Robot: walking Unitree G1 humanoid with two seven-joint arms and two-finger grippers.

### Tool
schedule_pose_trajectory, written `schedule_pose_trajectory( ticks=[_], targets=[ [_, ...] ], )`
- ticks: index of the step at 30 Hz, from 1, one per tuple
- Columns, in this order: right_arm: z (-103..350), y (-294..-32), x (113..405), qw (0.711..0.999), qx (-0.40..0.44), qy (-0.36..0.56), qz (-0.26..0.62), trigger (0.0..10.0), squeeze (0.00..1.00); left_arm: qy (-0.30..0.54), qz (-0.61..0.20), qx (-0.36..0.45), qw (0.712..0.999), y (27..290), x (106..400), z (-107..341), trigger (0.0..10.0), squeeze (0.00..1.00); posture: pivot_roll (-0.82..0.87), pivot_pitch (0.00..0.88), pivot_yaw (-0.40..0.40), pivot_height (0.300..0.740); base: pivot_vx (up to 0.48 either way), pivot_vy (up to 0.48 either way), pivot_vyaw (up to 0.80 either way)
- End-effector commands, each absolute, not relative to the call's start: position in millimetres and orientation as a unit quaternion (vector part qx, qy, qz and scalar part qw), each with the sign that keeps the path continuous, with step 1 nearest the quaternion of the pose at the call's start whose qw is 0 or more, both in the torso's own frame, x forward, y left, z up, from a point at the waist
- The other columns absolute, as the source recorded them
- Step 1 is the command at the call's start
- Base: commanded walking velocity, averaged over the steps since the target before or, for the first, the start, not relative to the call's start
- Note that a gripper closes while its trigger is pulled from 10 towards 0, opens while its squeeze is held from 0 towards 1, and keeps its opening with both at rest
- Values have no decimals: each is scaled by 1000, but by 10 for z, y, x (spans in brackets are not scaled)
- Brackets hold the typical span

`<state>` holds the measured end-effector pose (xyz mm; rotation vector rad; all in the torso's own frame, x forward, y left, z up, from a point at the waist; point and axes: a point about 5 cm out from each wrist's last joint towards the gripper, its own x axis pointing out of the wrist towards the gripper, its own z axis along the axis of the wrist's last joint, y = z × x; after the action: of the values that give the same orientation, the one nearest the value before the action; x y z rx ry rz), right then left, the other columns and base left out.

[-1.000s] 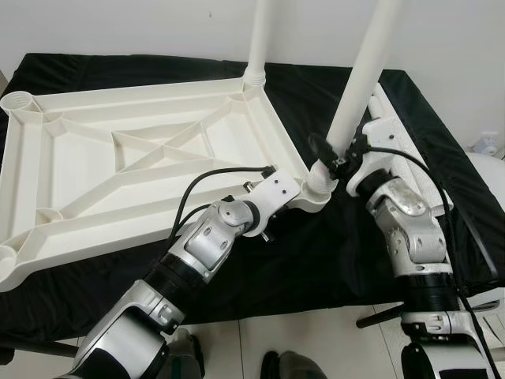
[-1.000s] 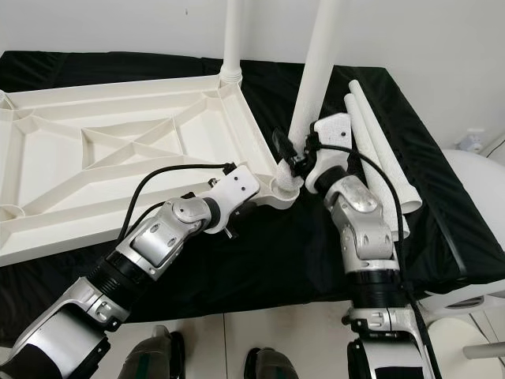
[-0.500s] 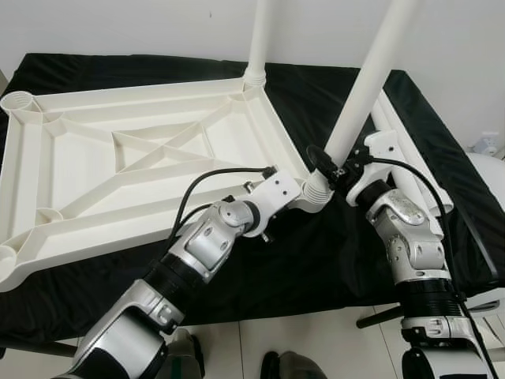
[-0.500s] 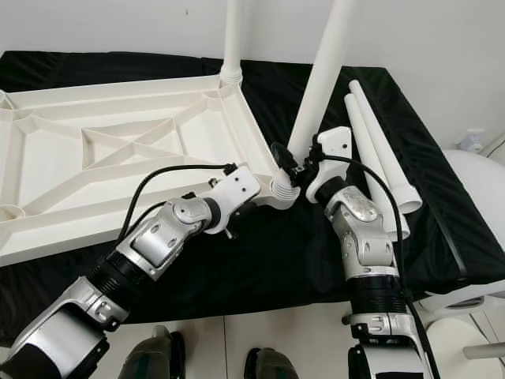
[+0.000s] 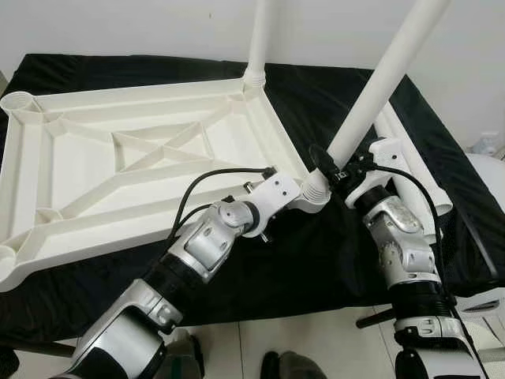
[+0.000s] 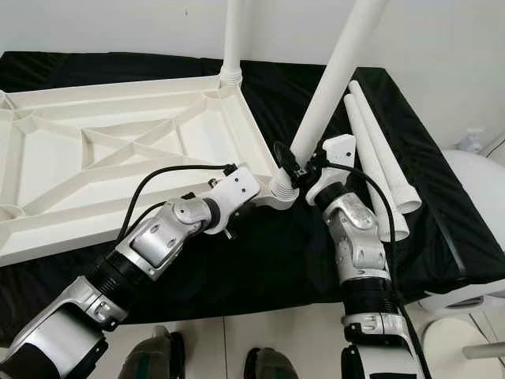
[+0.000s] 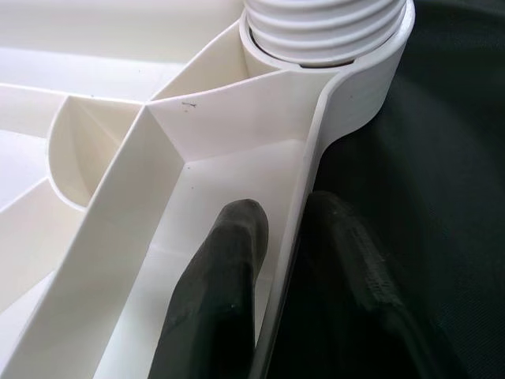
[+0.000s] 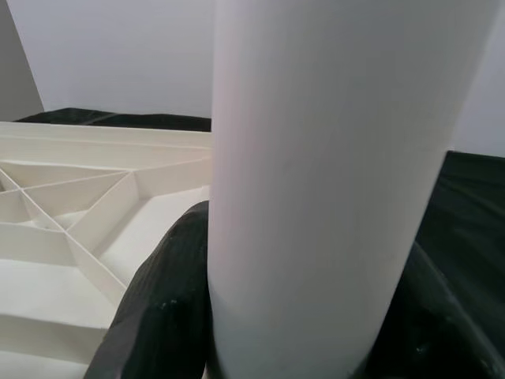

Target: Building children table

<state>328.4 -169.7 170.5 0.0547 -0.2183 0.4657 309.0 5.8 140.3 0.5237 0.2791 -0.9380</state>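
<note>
the white ribbed plastic tabletop lies upside down on the black cloth-covered table. the left gripper pinches the tabletop's rim wall at its near right corner, about 5 o'clock. the right gripper clamps a long white plastic leg leaning toward 1 o'clock, threaded end in the corner socket. another upright white leg stands at the far corner. spare white tubes lie at 3 o'clock.

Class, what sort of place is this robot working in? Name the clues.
Probably an indoor test or work room: a black-draped work surface, a plain white wall, and a pale tiled floor.
</note>
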Motion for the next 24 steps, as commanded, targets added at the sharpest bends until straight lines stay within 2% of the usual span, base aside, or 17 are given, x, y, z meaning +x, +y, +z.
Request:
schedule_pose_trajectory(
  ticks=[1, 24],
  targets=[
    [1448, -1716, 3256, 973, 30, -51, 223, 10000, 0, 101, -510, 254, 815, -85, 3009, 1578, 10000, 0, -7, 65, -54, 740, 0, 0, 0],
    [1325, -1581, 3153, 964, -10, -46, 260, 10000, 0, 99, -506, 253, 818, -58, 3024, 1619, 10000, 0, -8, 78, -52, 740, 0, 0, 0]
  ],
)
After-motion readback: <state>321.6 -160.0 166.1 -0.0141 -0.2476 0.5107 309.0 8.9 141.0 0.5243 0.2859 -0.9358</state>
